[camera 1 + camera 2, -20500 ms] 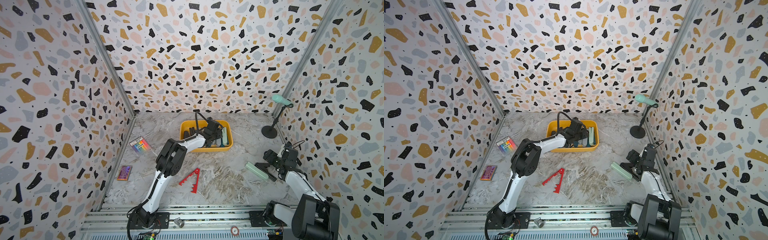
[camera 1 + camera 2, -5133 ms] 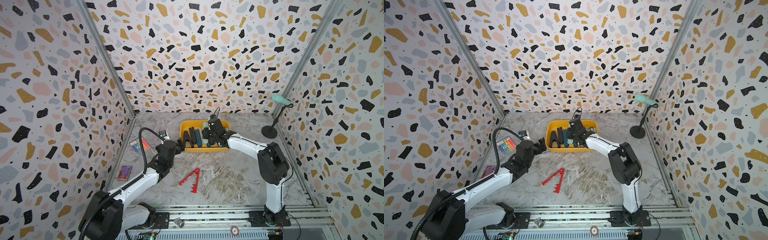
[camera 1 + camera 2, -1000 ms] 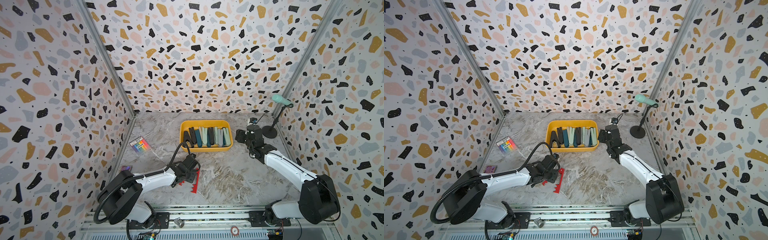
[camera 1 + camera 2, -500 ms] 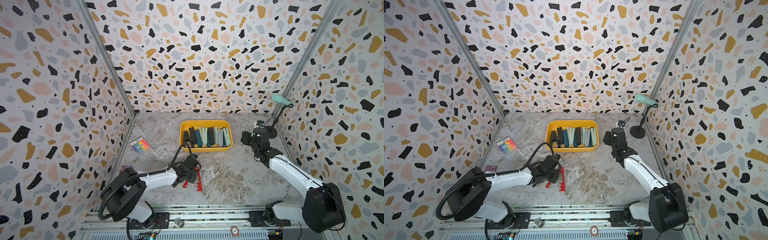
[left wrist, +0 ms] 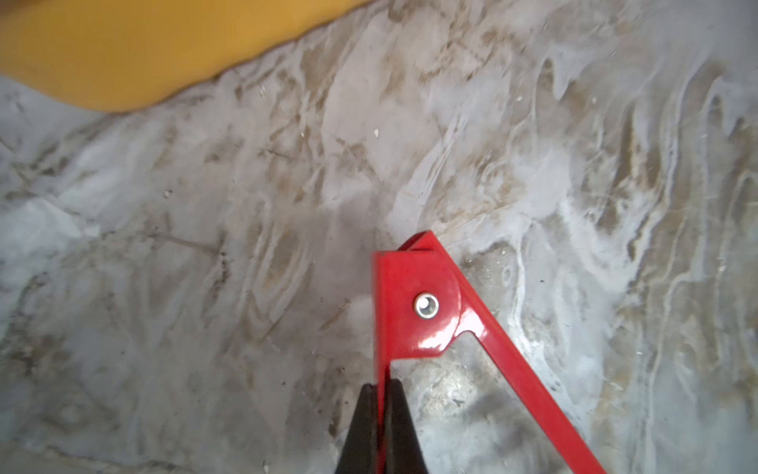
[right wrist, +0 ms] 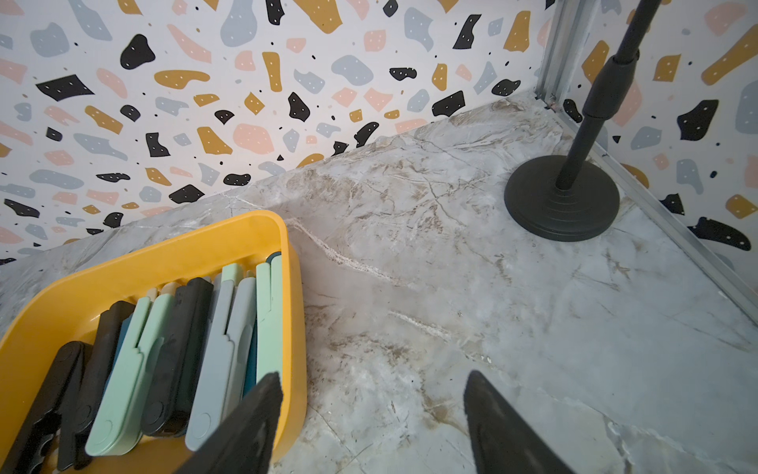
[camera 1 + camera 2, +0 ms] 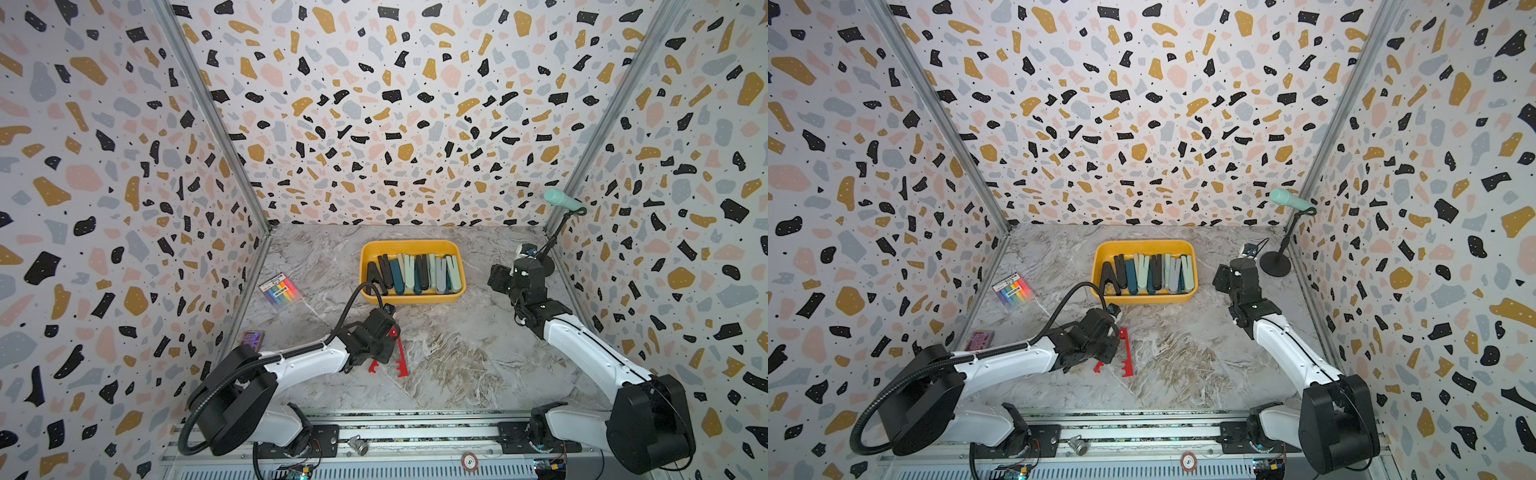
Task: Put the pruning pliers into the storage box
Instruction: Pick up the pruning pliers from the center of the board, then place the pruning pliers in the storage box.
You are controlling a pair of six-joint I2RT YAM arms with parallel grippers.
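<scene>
The red notched pruning pliers (image 7: 400,353) (image 7: 1124,353) are at the front middle of the marble floor, spread in a V. My left gripper (image 5: 383,385) (image 7: 384,347) is shut on one thin arm of them, just behind the riveted hinge (image 5: 426,305). The other arm slants away. The yellow storage box (image 7: 411,245) (image 7: 1144,244) (image 6: 164,254) stands behind, holding several pliers (image 7: 415,274) (image 6: 184,349) in a row. My right gripper (image 6: 373,385) (image 7: 1221,278) hangs open and empty just right of the box.
A rainbow-striped packet (image 7: 279,289) (image 7: 1012,289) and a small purple card (image 7: 252,338) (image 7: 980,340) lie along the left wall. A black microphone stand base (image 6: 562,205) (image 7: 1275,264) with a mint microphone (image 7: 561,200) occupies the back right corner.
My left gripper has shut on the red pliers, and they have turned a little. My right arm has drawn back to the right, away from the box.
</scene>
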